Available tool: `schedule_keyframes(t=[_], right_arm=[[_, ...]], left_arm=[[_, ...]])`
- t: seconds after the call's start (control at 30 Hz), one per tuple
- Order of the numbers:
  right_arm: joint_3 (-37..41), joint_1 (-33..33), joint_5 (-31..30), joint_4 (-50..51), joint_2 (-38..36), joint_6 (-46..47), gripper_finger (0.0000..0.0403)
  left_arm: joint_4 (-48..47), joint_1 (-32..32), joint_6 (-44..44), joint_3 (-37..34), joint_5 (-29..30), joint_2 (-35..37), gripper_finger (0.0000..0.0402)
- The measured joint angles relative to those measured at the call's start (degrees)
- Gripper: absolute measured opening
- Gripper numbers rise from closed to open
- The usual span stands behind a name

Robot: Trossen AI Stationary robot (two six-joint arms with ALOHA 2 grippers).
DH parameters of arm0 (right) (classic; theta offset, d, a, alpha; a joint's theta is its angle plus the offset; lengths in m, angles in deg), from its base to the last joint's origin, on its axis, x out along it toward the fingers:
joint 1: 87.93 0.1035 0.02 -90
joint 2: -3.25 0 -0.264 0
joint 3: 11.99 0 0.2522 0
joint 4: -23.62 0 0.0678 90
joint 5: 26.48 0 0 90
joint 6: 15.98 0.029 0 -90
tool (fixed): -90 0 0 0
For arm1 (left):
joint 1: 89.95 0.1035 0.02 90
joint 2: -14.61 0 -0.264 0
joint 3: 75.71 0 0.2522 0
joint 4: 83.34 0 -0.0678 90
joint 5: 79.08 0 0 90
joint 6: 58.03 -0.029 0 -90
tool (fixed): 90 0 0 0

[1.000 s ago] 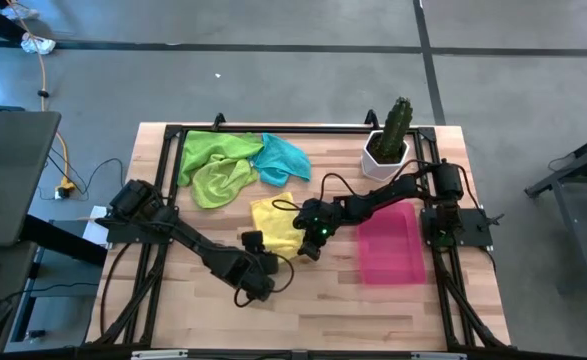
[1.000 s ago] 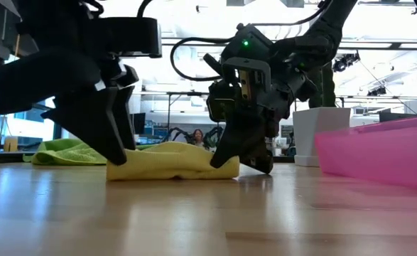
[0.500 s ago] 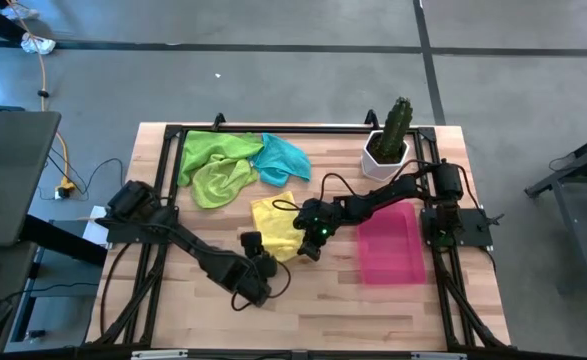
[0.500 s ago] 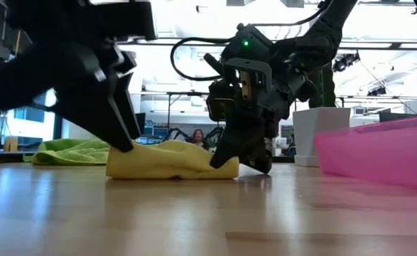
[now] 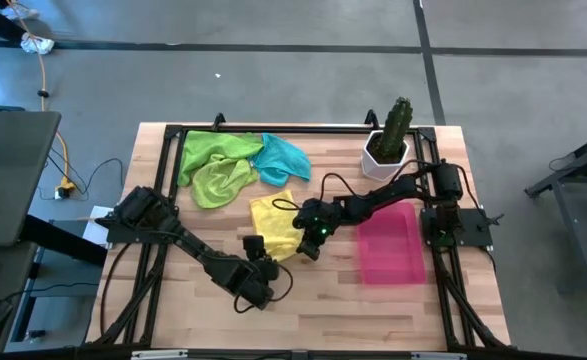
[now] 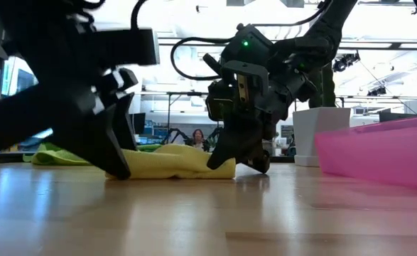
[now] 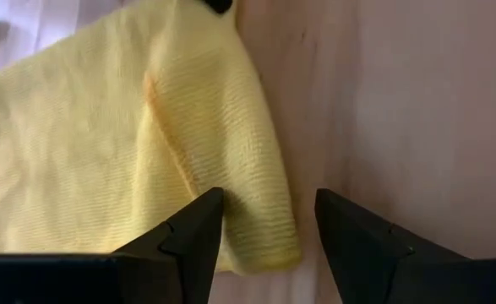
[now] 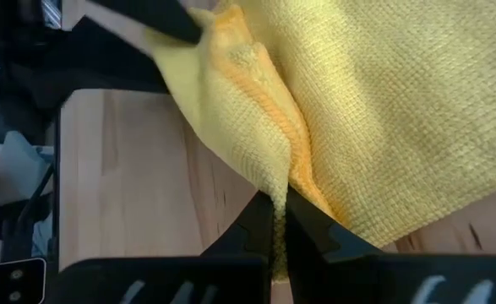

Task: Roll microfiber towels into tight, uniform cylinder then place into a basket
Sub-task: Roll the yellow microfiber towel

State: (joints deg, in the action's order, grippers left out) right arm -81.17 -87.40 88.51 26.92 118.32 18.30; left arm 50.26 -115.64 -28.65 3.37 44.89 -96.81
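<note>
The left gripper sits low at the near edge of the yellow towel, near the middle of the table. Its fingers stand spread, one over the cloth and one over bare wood, with the towel's folded corner between them; nothing is pinched. That straddle looks like a setup to catch the near edge so a roll can start there.

Far and left of it, the two green towels lie crumpled together near the far-left corner, and the teal towel is bunched just beside them, touching. None is rolled.

The yellow towel lies mostly flat, folded double along one side, with a raised ridge running across it. In the low view it reads as a low, loose hump, not a cylinder.

The right gripper is down at the towel's right edge, jaws pressed together on a pleat of yellow cloth, which rises into a peak at the pinch. That hold probably anchors the cloth while the other arm works, though from the side the exact contact is hard to make out.

The basket lies right of the towel, near but apart, holding no towels. The cactus pot stands beyond it.
</note>
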Motion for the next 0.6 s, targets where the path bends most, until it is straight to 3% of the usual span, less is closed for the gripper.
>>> schedule_keyframes(t=[0.27,0.6], right_arm=[[0.00,0.60,-0.67,0.08,0.00,-0.21,0.0001],[0.02,0.75,-1.11,0.20,-0.01,-6.80,0.0002]], left_arm=[[-1.21,1.62,1.37,0.17,-2.19,-0.74,0.0161],[-1.39,2.50,4.05,0.20,-7.57,-0.71,0.0009]])
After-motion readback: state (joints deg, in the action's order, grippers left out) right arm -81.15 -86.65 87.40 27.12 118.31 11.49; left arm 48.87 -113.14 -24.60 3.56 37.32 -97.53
